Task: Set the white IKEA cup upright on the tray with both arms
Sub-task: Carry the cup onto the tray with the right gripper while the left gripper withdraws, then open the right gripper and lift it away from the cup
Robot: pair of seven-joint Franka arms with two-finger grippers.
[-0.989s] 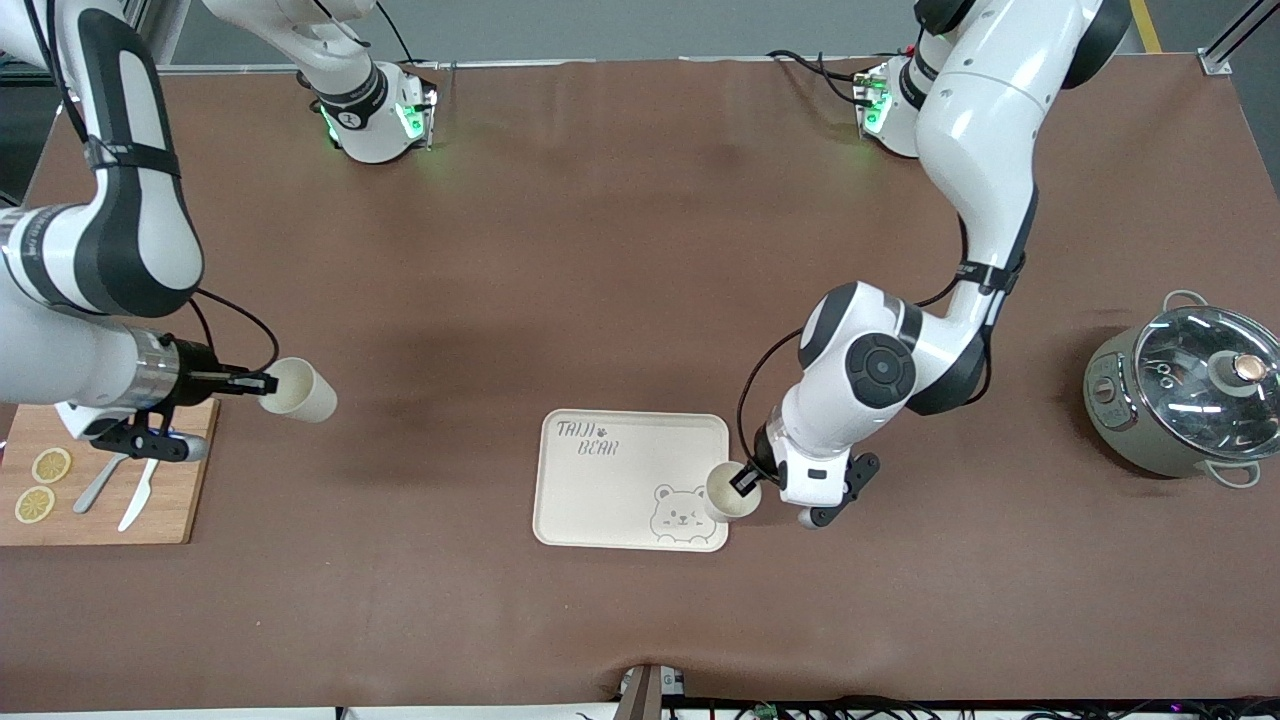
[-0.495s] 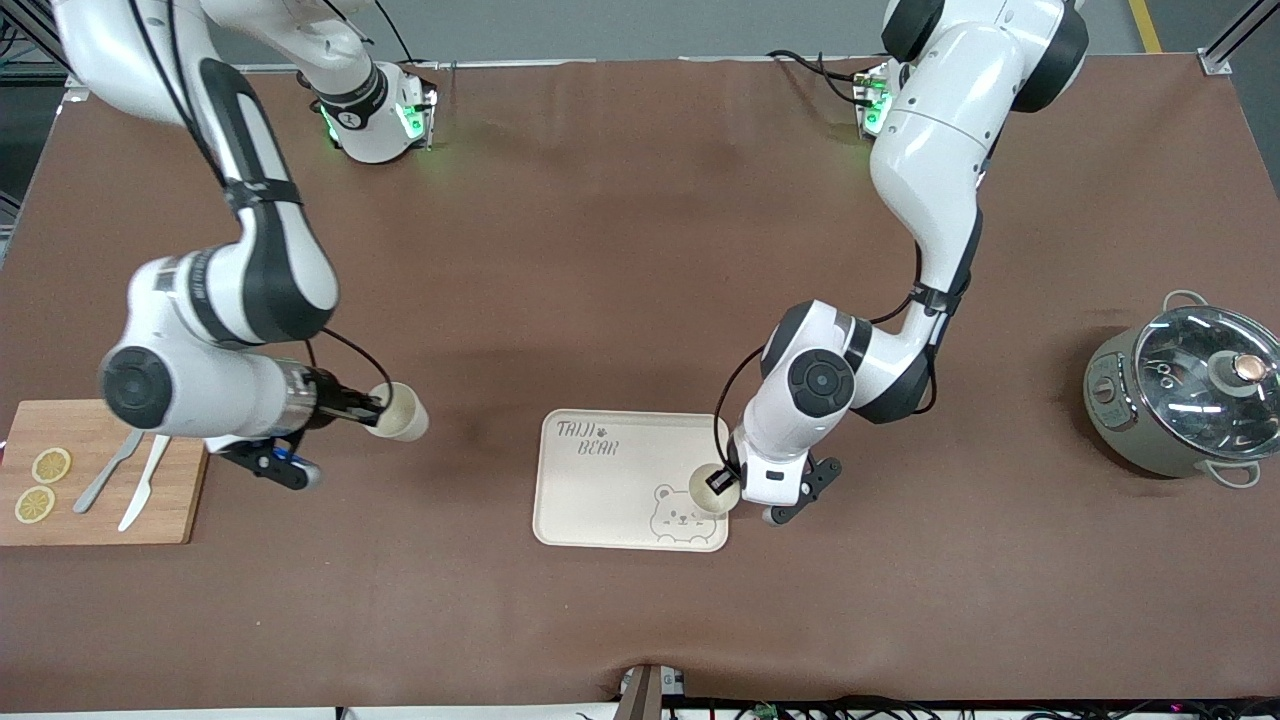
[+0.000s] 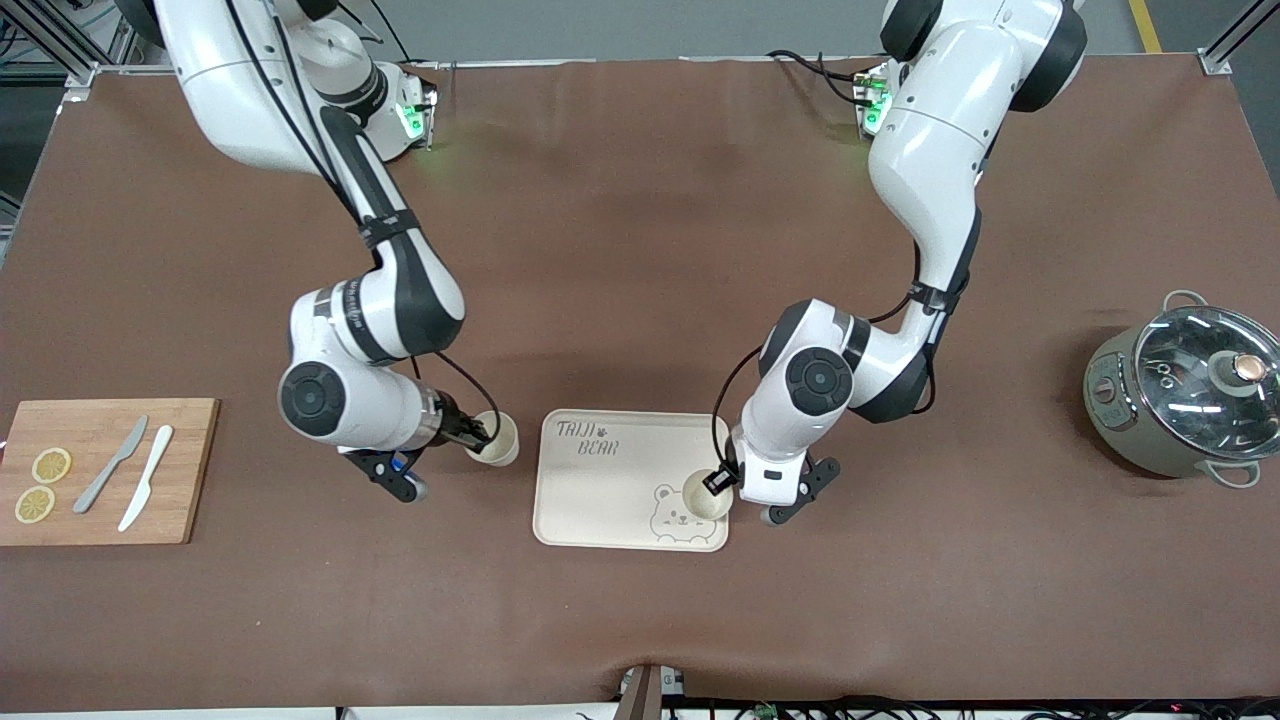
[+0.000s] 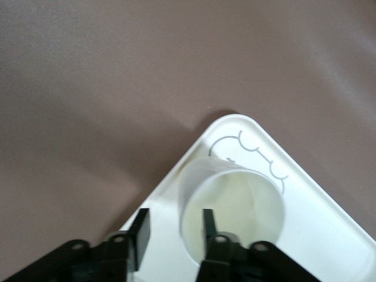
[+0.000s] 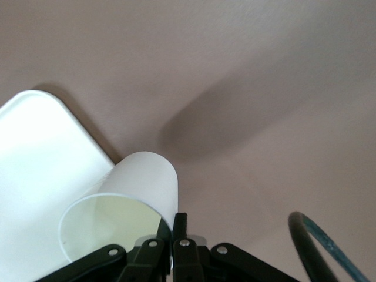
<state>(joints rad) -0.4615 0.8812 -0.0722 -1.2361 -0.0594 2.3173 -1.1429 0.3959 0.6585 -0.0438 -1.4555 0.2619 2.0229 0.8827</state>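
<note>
The cream tray [image 3: 610, 480] with "TAIJI BEAR" lettering lies mid-table. One white cup [image 3: 705, 497] stands upright on its bear-face corner. My left gripper [image 3: 716, 481] is open and straddles that cup's rim. In the left wrist view the gripper [image 4: 174, 232] has one finger inside the cup [image 4: 235, 211] and one outside, with a wide gap. My right gripper [image 3: 478, 435] is shut on the rim of a second white cup [image 3: 500, 440]. It holds the cup tilted over the table beside the tray's end toward the right arm. The right wrist view shows the gripper [image 5: 174, 229], the cup [image 5: 138, 188] and the tray [image 5: 41, 158].
A wooden cutting board [image 3: 180, 470] with two lemon slices [image 3: 42, 485], a grey knife and a white knife lies at the right arm's end. A grey pot with a glass lid [image 3: 1190, 395] stands at the left arm's end.
The right arm has carried its cup from beside the cutting board across to the tray's edge. The left arm has shifted its cup farther onto the tray's bear corner.
</note>
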